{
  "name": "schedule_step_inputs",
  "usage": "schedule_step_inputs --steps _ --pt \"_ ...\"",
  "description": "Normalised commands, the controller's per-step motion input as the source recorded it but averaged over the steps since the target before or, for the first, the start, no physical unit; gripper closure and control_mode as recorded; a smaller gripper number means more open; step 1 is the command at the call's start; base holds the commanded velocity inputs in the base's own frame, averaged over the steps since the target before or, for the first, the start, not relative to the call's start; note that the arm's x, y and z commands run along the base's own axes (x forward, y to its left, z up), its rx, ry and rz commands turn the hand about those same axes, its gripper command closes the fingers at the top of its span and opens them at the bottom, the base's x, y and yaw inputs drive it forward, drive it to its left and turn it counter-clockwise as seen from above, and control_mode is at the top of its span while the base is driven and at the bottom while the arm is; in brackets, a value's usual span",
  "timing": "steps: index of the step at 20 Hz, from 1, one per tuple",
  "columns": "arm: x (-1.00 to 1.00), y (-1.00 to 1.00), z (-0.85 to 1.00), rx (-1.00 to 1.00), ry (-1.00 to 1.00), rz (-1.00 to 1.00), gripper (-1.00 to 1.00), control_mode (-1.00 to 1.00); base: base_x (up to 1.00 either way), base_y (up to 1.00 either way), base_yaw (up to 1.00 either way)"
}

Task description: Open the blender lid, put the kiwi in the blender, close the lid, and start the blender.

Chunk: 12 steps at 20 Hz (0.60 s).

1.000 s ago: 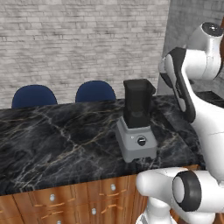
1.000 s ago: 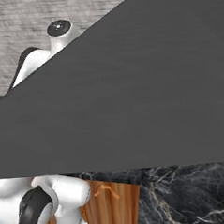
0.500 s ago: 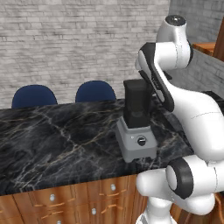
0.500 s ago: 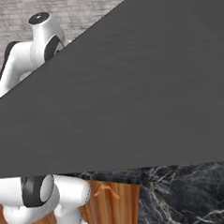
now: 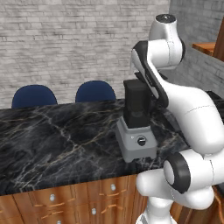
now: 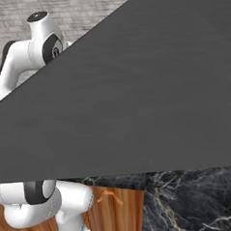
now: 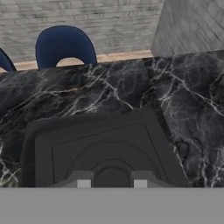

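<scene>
The blender [image 5: 136,141] stands on the black marble counter [image 5: 57,140], a light-grey base with a round black knob [image 5: 141,141] under a dark square jar [image 5: 136,107]. The blender lid [image 7: 103,151], a flat black square cap, is held in my gripper, off the jar, seen from straight above in the hand view. My gripper [image 7: 111,183] holds the lid by its round centre, with the fingers apart on either side. In the left base view my white arm [image 5: 175,94] bends over the jar from the right. The kiwi is out of view.
Two blue chairs [image 5: 34,96] [image 5: 95,92] stand behind the counter before a brick wall. Wooden drawers [image 5: 65,201] run under the counter's front edge. A flat dark grey surface [image 6: 150,91] close to the camera blocks most of the right base view.
My arm has swung left from the right side of the scene and come over the blender's jar. The blender and chairs have not moved.
</scene>
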Motion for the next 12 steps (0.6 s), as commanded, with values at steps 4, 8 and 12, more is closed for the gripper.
schedule_step_inputs --steps 4,8,12 --pt "0.0 0.24 -0.24 0.0 0.0 -0.08 1.0 -1.0 0.0 0.0 0.0" --pt "0.01 0.35 -0.1 0.0 0.0 -0.09 1.0 -1.0 0.0 0.0 0.0" --pt "0.0 0.29 -0.06 0.0 0.0 -0.11 1.0 -1.0 0.0 0.0 0.0"
